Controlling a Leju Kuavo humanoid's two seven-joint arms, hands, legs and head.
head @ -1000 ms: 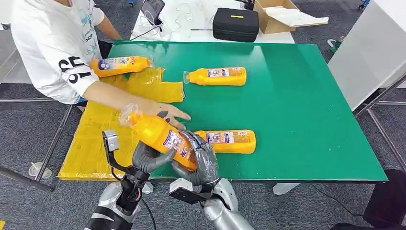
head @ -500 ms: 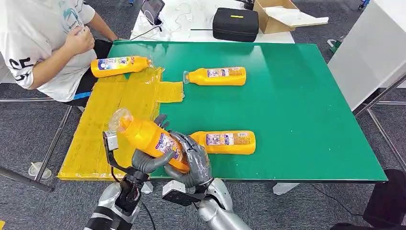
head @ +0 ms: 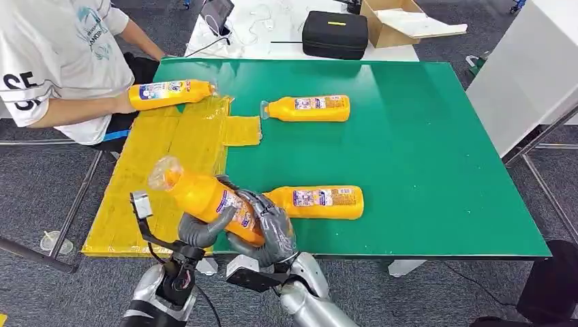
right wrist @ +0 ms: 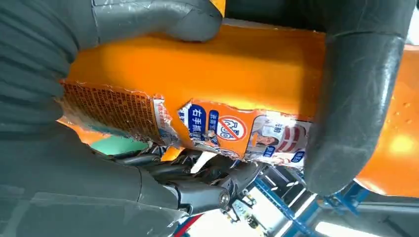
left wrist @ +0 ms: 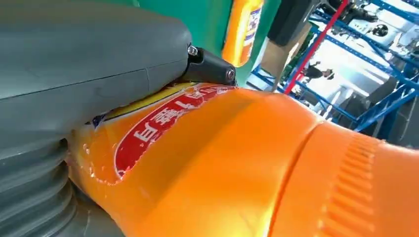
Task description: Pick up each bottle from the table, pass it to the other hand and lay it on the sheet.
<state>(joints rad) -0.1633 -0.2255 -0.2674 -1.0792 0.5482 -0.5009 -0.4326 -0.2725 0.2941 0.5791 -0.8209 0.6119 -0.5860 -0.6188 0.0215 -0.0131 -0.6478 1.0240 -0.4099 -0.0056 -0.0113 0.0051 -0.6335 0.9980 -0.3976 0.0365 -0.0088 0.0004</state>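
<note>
Bottle (head: 208,202) gripped by L robot hand (head: 204,228) & R robot hand (head: 272,231), shifted left vs earlier.

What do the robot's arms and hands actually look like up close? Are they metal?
The arms are shiny silver tubes with black joints. Each ends in a grey hand: the left hand and right hand have thick grey thumbs, darker fingers with small screws at the hinges, and a ribbed grey cover at the wrist. A small silver box on a black bracket sits by each wrist. The material cannot be told.
</note>
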